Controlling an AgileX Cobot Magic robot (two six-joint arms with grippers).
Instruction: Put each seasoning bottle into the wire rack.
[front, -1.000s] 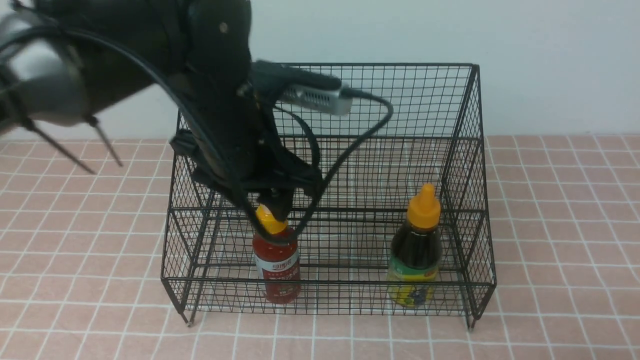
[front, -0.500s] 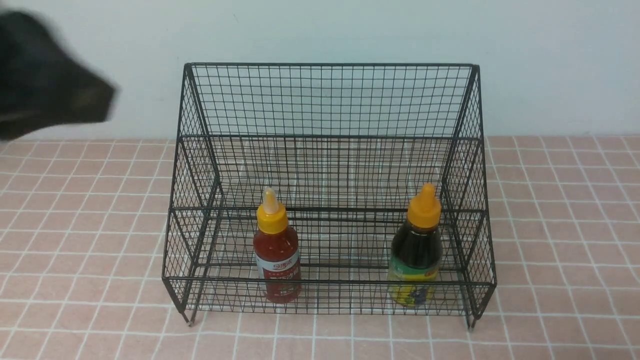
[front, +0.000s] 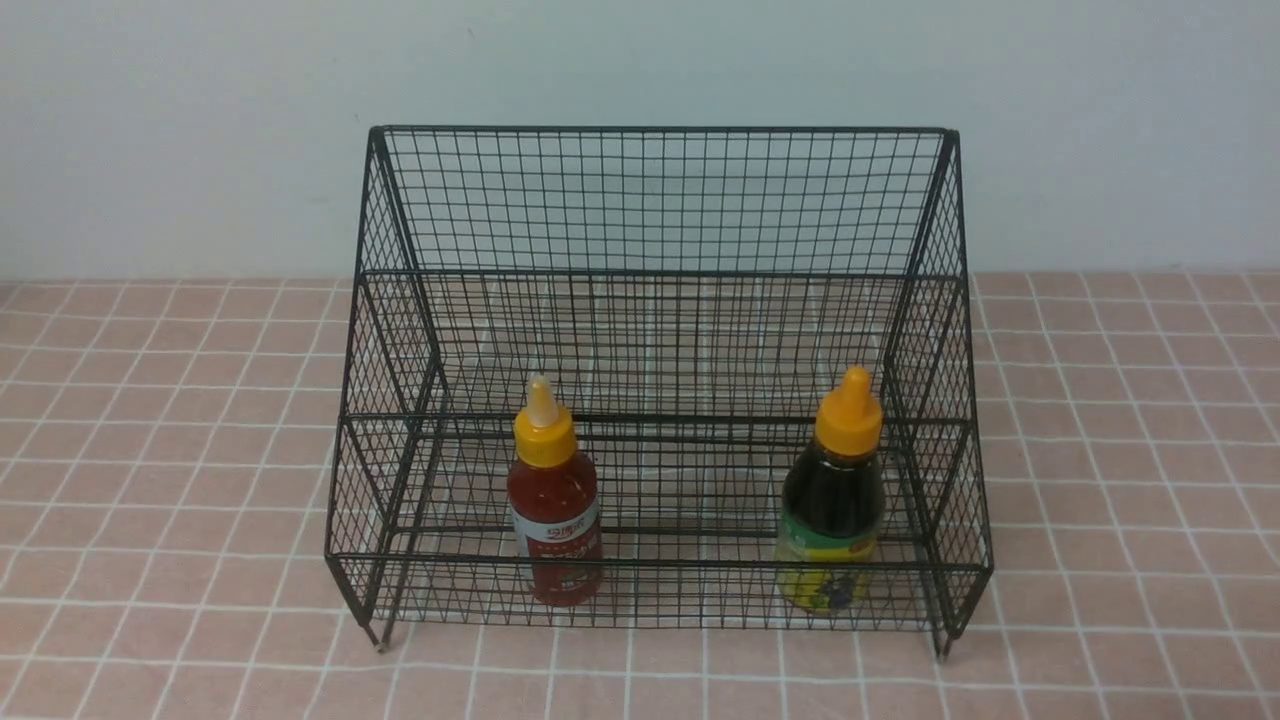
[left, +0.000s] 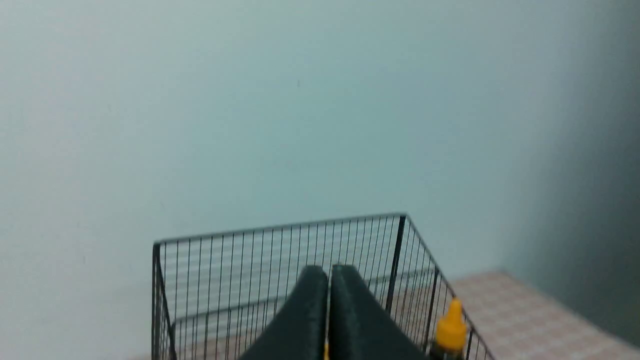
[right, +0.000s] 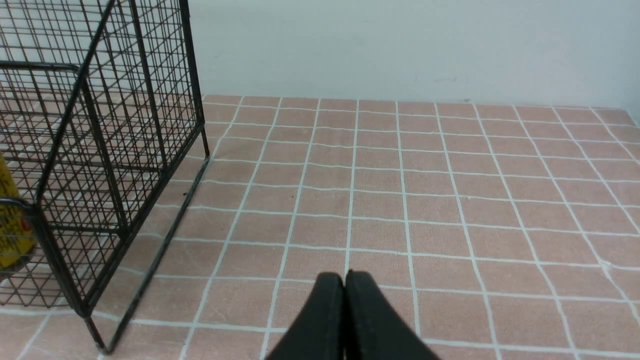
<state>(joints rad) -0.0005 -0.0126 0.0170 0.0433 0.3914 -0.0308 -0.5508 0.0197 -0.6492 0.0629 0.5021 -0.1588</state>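
Front view shows the pink-tiled tabletop running back to a pale wall, and on it the black wire rack, by far the largest thing here, standing on its short feet with its tall back to the wall. Both seasoning bottles stand upright on its lower front tier: the rounder dark sauce bottle near the rack's right side, and the slimmer red sauce bottle left of centre, well apart from it. Neither arm appears in this view.

The left wrist view looks over the top edge of the rack toward the wall, with the left claw pressed fully closed and holding nothing; the dark bottle's orange cap shows just past it. In the right wrist view, the right claw is likewise closed and empty, hanging over bare tiles beside the rack's right side.

Judging by this, the placing looks done, and the step in hand is clearing away. To do it well, both arms should pull back on paths clear of the rack's rim and side mesh, since a knock to the light wire frame could topple either bottle.
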